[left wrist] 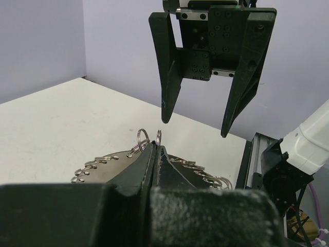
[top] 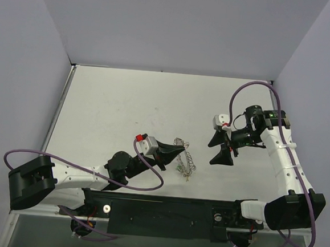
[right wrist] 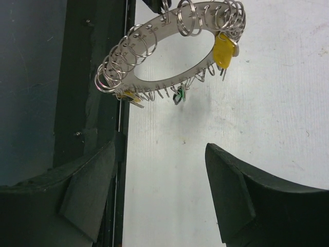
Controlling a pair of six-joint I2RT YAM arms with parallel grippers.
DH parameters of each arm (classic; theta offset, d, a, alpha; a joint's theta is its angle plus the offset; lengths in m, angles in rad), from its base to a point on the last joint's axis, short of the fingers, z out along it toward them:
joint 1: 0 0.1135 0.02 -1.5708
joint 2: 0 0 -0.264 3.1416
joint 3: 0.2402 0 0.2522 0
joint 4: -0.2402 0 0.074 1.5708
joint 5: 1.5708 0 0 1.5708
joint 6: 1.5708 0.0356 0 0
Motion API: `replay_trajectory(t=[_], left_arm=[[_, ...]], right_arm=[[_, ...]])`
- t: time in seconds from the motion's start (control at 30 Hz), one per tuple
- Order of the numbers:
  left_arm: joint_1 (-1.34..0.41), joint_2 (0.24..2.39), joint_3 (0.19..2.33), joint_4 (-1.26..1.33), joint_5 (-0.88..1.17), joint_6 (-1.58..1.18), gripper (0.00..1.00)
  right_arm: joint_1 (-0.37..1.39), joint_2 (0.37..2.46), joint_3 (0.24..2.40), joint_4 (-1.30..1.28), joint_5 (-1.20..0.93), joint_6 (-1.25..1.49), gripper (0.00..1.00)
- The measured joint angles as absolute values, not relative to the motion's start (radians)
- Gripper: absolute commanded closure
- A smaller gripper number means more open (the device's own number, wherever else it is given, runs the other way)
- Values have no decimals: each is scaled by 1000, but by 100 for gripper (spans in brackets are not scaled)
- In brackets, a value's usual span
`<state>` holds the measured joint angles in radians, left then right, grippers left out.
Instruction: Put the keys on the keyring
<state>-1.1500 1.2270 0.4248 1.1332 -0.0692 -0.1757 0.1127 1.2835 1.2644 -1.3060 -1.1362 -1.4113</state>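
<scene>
Keyring [top: 184,158] pinched in the raised, outstretched left hand [left wrist: 157,147]; right hand [left wrist: 195,127] spread wide, pointing down, just beyond.

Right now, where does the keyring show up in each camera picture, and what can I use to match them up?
Top view: the keyring sits low and centre, at the tip of the left gripper.
Left wrist: low centre, spreading out on both sides of the shut jaws.
Right wrist: along the top edge, centre.
Shared landmark: the left gripper's dark tip, jaws shut on the keyring, shows in all three views.
</scene>
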Motion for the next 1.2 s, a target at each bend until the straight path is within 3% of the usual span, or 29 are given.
replay_trajectory(t=[1.2], left_arm=[[-1150,1230,425,1133,-79,-199,100]], right_arm=[[234,1214,1264,-1306,-1101,-1416,34]])
